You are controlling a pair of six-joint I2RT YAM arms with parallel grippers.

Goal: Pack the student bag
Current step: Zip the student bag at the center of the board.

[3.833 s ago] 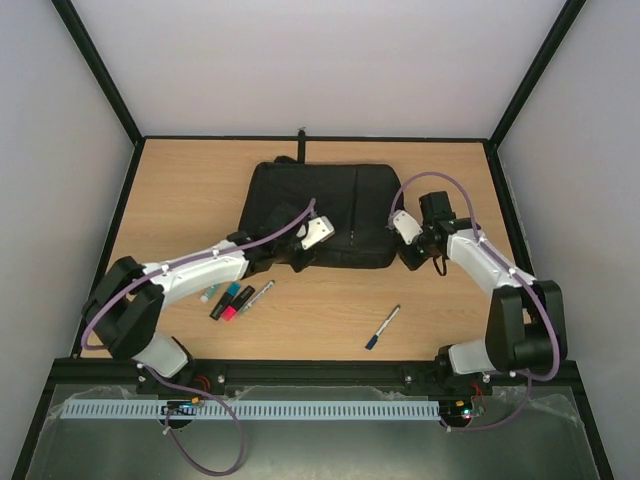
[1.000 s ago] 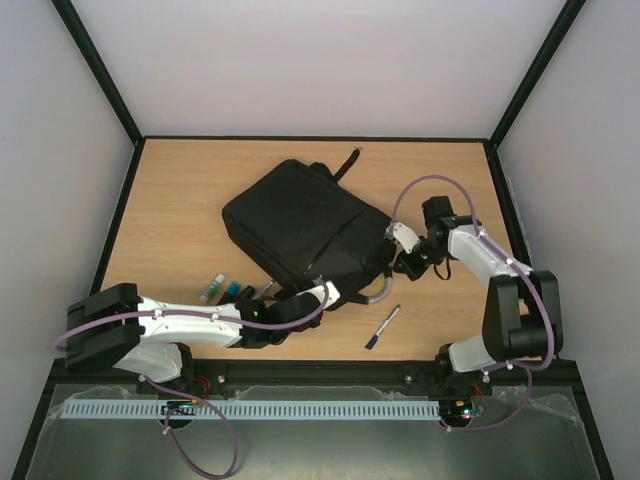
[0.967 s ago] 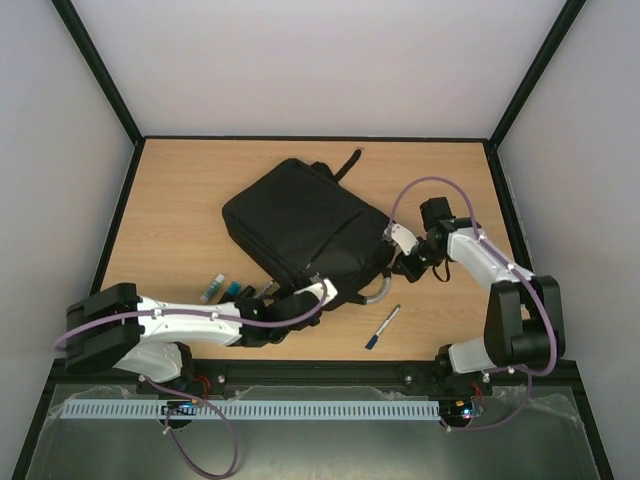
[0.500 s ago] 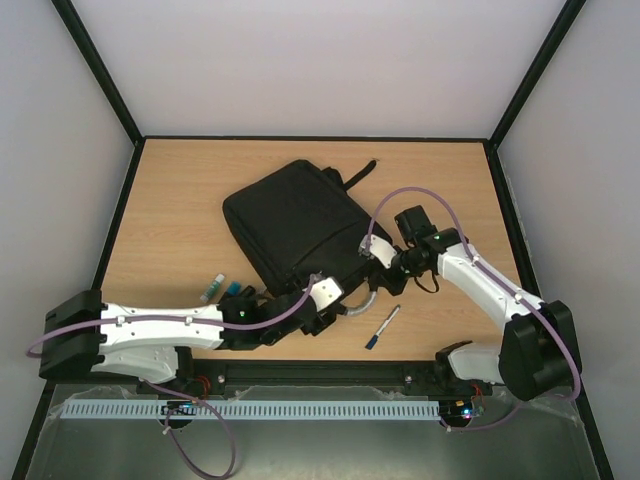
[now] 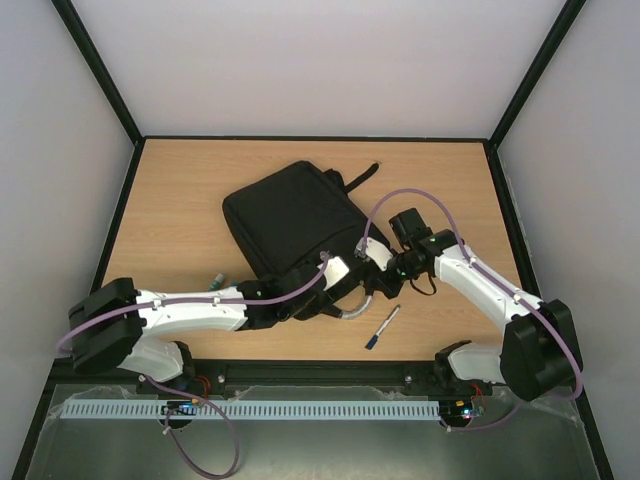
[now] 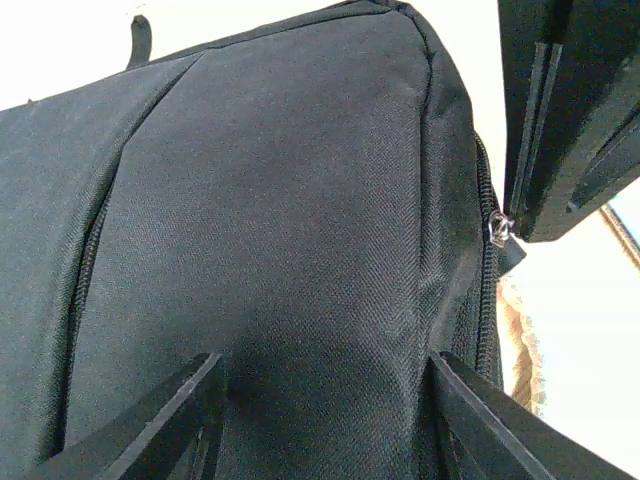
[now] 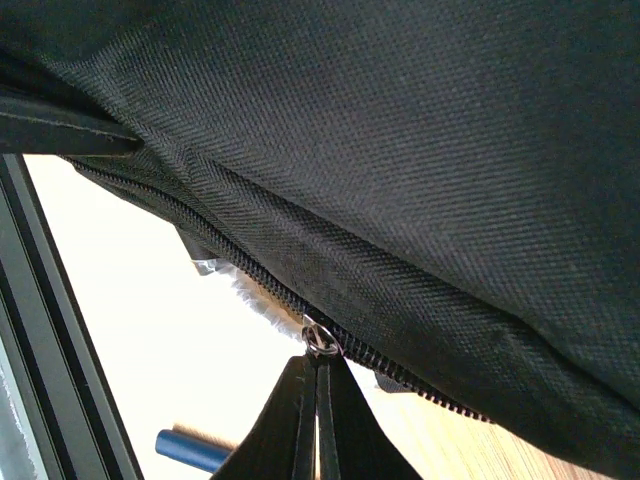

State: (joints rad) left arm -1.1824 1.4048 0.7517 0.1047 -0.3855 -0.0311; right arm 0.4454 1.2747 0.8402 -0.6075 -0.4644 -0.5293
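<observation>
Table: one wooden top is carrying every item listed below.
Student bag: one black fabric bag is lying flat around the middle of the table. It is sitting askew, with one corner pointing toward the near edge.
Handle: one grey curved loop is sticking out at the bag's near corner, toward the near edge.
Strap: one black strap is trailing off the bag's far side, toward the far edge.
Arms: two are reaching in from the near edge, and both are meeting the bag at its near corner, close beside each other.
Left gripper: its two fingers are standing apart and straddling a broad stretch of the bag's fabric. Whether they are pressing on the cloth cannot be told.
Right gripper: its two fingers are pressing together, pinching one small metal zip pull.
Zip track: one closed line of teeth is running along the bag's edge to the pinched pull.
Pen: one pen with a blue cap is lying on bare wood by the near edge, right of centre. It is resting just beside the handle and apart from the bag's body.
</observation>
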